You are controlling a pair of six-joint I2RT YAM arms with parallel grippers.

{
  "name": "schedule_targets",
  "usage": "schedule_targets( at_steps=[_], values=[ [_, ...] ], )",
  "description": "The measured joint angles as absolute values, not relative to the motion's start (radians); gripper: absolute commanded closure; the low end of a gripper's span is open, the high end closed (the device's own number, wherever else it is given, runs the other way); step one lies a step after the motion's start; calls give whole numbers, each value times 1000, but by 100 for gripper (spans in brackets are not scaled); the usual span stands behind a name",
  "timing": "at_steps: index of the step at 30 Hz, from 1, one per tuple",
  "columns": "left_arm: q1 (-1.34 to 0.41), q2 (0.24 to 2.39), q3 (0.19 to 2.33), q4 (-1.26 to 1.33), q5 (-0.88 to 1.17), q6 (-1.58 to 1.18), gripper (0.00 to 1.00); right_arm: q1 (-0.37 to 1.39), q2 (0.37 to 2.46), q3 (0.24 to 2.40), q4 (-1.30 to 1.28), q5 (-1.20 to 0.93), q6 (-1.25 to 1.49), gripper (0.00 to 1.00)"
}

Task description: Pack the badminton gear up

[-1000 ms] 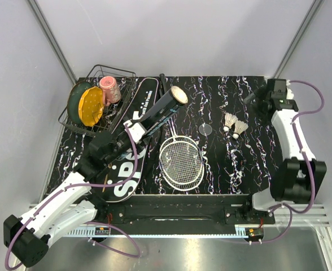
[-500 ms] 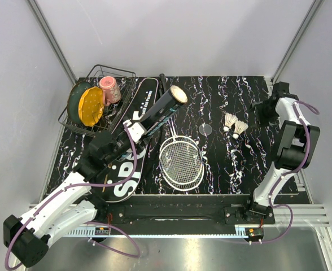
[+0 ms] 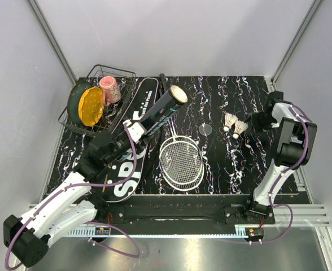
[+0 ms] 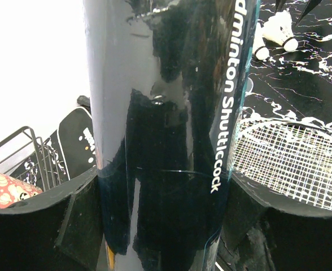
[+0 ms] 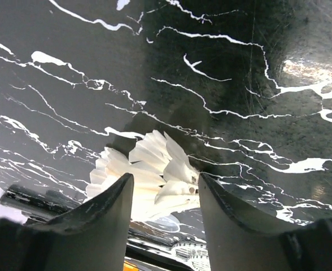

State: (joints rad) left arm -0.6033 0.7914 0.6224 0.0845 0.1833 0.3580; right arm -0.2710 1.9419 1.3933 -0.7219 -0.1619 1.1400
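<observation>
Black, white-veined desk [image 3: 234,169] carries the big black "SPORT" bag [image 3: 123,180] at the left of the overhead frame, and over it the long glossy black tube [image 3: 160,107] slants toward top centre, clamped in the left end effector [image 3: 133,130]. At centre lies the black-shafted racket [image 3: 181,162], its white-strung oval head toward the bottom. Right of it, two small white feather shuttlecocks [image 3: 234,125] lie together, with the half-open right end effector [image 5: 165,180] straddling their feathers.

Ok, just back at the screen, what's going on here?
The left claw grips the tube, holding it raised at a tilt. The right claw is down at the two shuttlecocks on the table's right side, its fingers straddling one, not yet shut on it. The racket lies flat mid-table beside the bag.
</observation>
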Motion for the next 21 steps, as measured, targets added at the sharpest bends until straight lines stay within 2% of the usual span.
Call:
schedule_targets(
  at_steps=[1,3,4,5,7,8,10,16,19,21],
  values=[
    [-603,792,622,84,183,358,100,-271,1945,1389,-715,-168,1140,54],
    [-603,792,622,84,183,358,100,-271,1946,1371,-704,-175,1139,62],
    [-603,792,622,84,183,358,100,-271,1946,1364,-701,-175,1141,74],
    [-603,792,622,84,183,358,100,-271,1946,1358,-700,-175,1140,79],
    [-603,792,622,84,183,358,100,-271,1933,1331,-692,-169,1144,87],
    [-603,792,622,84,183,358,100,-271,1918,1317,-693,-162,1143,94],
    [-603,793,622,84,183,358,100,-271,1878,1290,-696,-147,1143,100],
    [-603,794,622,84,184,358,100,-271,1625,1232,-693,-98,1113,100],
    [-603,794,622,84,185,358,100,-271,1472,1182,-599,-191,1013,100],
    [-603,795,623,84,187,358,100,-259,1384,1149,-486,-327,947,100]
  ],
)
